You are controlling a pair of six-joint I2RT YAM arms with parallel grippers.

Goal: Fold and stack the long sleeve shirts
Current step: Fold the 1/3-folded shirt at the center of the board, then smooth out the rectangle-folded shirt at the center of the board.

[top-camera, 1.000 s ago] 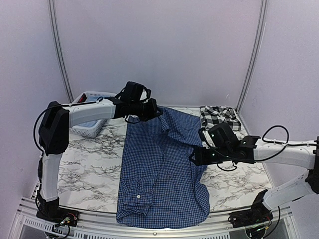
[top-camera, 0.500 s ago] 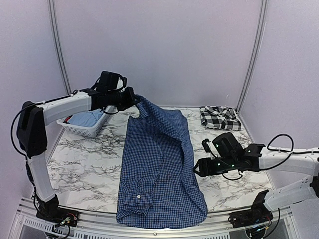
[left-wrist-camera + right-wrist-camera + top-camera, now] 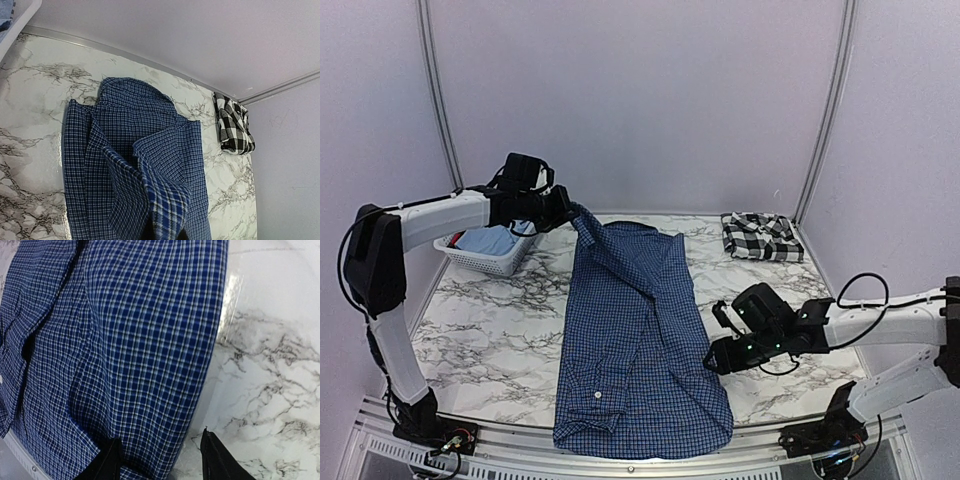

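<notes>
Two shirts are on the marble table [image 3: 490, 330]. The dark blue shirt [image 3: 635, 350] is the biggest thing there. It lies spread along the middle of the table, from the near edge toward the far side, and its right side is folded in over the body. At its far left corner a part of the cloth is lifted off the table.

The white basket [image 3: 485, 258] stands at the far left, near this shirt, and some light blue cloth is inside it. The black-and-white plaid shirt [image 3: 762, 236] lies folded in the far right corner, well apart from the blue one.

The left gripper [image 3: 570, 208] is above the far left corner of the dark blue shirt, and its fingers are closed on the lifted cloth. The right gripper [image 3: 161, 437] is low at the right edge of the same shirt, toward the near side. Its two fingers stand apart, one over the cloth and one over the marble.
</notes>
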